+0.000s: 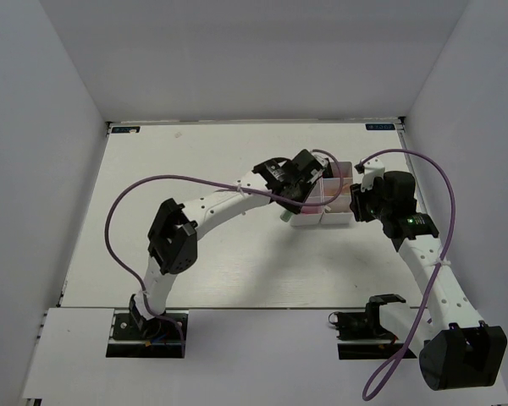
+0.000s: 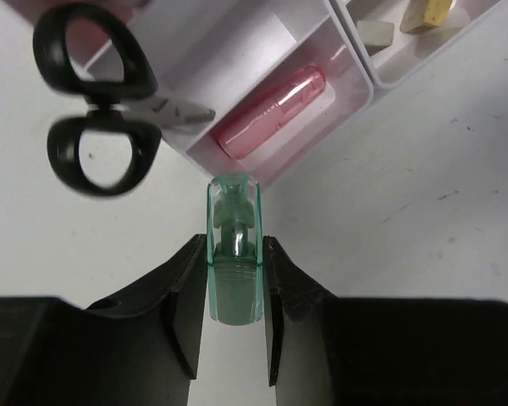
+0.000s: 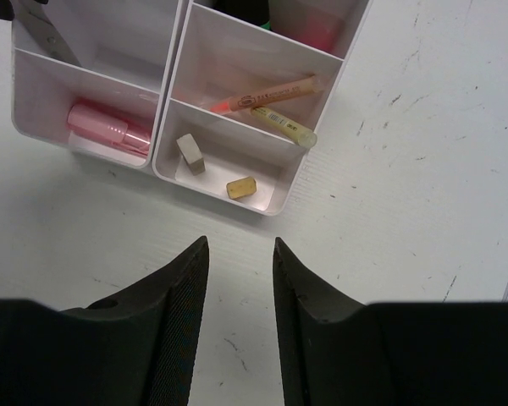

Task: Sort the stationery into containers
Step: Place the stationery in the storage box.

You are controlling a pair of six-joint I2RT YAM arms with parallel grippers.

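Note:
My left gripper (image 2: pixel 234 245) is shut on a green capsule eraser (image 2: pixel 234 254), held over the table just in front of the containers' near wall (image 2: pixel 356 68). Black-handled scissors (image 2: pixel 93 110) stick out of the left tray, and a pink capsule eraser (image 2: pixel 271 114) lies in its near compartment. From above, the green eraser (image 1: pixel 285 218) shows at the white trays' (image 1: pixel 322 220) left front corner. My right gripper (image 3: pixel 240 245) stands open and empty over bare table in front of the right tray's rim (image 3: pixel 275 207). That tray holds a grey eraser (image 3: pixel 190 153), a yellow block (image 3: pixel 241 188) and a thin pink pen (image 3: pixel 271 97).
The two trays sit right of the middle of the white table (image 1: pixel 195 254), with both arms reaching to them. A purple cable (image 1: pixel 118 211) loops off the left arm, another (image 1: pixel 444 182) off the right arm. White walls enclose the table on three sides.

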